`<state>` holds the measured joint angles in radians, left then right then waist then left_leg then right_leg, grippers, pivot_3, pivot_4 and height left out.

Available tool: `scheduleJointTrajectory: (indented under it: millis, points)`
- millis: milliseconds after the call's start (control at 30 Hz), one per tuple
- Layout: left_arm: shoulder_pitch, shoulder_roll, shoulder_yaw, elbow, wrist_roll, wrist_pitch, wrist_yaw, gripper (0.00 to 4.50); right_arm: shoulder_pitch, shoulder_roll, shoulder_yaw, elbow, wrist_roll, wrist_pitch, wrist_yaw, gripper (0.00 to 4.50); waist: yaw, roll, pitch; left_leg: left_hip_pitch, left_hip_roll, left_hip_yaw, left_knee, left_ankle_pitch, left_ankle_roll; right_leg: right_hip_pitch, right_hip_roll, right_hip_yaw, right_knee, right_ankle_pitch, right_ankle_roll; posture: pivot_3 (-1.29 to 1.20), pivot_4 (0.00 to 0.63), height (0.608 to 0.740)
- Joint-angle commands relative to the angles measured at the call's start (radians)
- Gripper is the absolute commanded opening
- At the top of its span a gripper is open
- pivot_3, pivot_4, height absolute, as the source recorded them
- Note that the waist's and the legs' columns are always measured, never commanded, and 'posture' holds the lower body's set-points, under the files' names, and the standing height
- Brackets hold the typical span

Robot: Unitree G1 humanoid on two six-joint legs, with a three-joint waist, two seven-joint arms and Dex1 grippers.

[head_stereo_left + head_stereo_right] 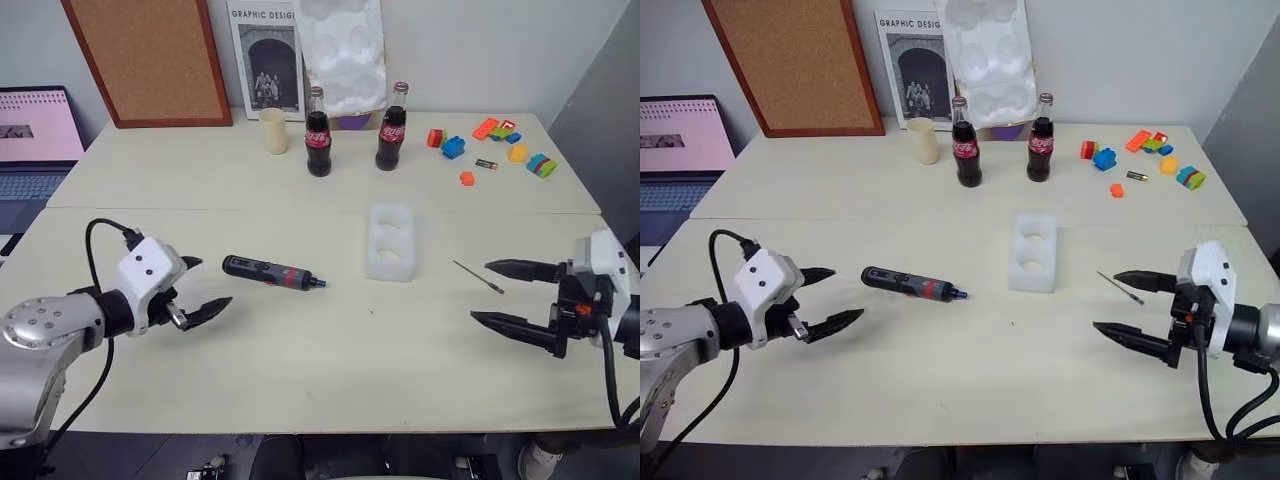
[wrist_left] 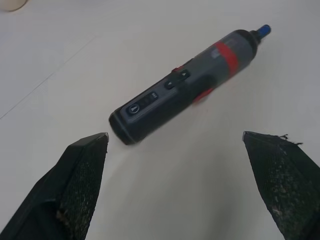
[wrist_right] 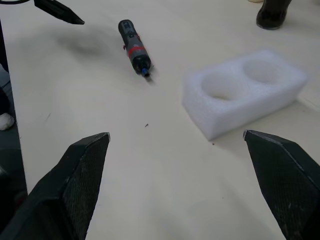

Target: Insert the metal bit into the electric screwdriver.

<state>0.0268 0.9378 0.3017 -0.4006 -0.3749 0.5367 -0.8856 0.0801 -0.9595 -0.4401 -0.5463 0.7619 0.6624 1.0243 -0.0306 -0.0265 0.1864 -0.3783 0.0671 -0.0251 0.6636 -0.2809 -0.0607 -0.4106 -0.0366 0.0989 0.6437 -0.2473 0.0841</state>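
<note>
- On table (image 1: 300, 370): electric screwdriver (image 1: 272, 271) lies L of foam block (image 1: 391, 242); metal bit (image 1: 477, 276) to its R.
- Left gripper (image 1: 195, 288) wide open, empty, near screwdriver's butt.
- Right gripper (image 1: 493, 292) wide open, empty, just beside bit.

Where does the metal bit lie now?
The bit lies on the table, right side, between the foam block and the open right tool.

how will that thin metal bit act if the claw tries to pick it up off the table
The metal bit looks needle-thin and lies flat on the table, so wide fingertips will probably struggle to get under it. It appears round and straight, so a nudge may roll it. Likely stiff and very light.
</note>
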Motion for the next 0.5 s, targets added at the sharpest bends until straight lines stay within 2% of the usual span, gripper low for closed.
scheduleJointTrajectory:
  millis: [33, 167, 367, 500]
  points:
    - [-0.036, 0.006, -0.013, -0.010, -0.015, -0.035, -0.029, 4.47, -0.014, 0.002, 0.006, -0.006, -0.019, -0.035, -0.004, 4.50, 0.000, 0.000, 0.000, 0.000, 0.000, 0.000, 0.000, 0.000, 0.000, 0.000, 0.000, 0.000, 0.000, 0.000, 0.000, 0.00, 0.150, 0.740]
    - [-0.084, -0.005, -0.040, 0.003, -0.009, -0.062, -0.033, 4.47, -0.032, 0.005, 0.022, -0.015, -0.019, -0.036, -0.019, 4.50, 0.000, 0.000, 0.000, -0.001, 0.000, 0.000, 0.000, 0.000, 0.000, 0.000, 0.000, 0.000, 0.000, 0.000, 0.000, 0.00, 0.150, 0.740]
    - [-0.125, -0.048, -0.012, -0.029, -0.106, -0.067, -0.056, 4.47, -0.059, 0.005, 0.063, -0.001, -0.046, -0.064, -0.012, 4.50, 0.000, 0.000, 0.000, -0.001, 0.000, 0.000, 0.000, 0.000, 0.000, 0.000, 0.000, 0.000, 0.000, 0.001, -0.001, 0.00, 0.150, 0.740]
    - [-0.152, -0.067, -0.031, -0.028, -0.114, -0.087, -0.057, 4.47, -0.075, 0.005, 0.056, 0.012, -0.041, -0.068, -0.014, 4.50, 0.000, 0.000, 0.000, -0.001, 0.000, -0.001, 0.000, 0.000, 0.000, 0.000, 0.000, 0.000, 0.001, 0.001, -0.001, 0.00, 0.150, 0.740]
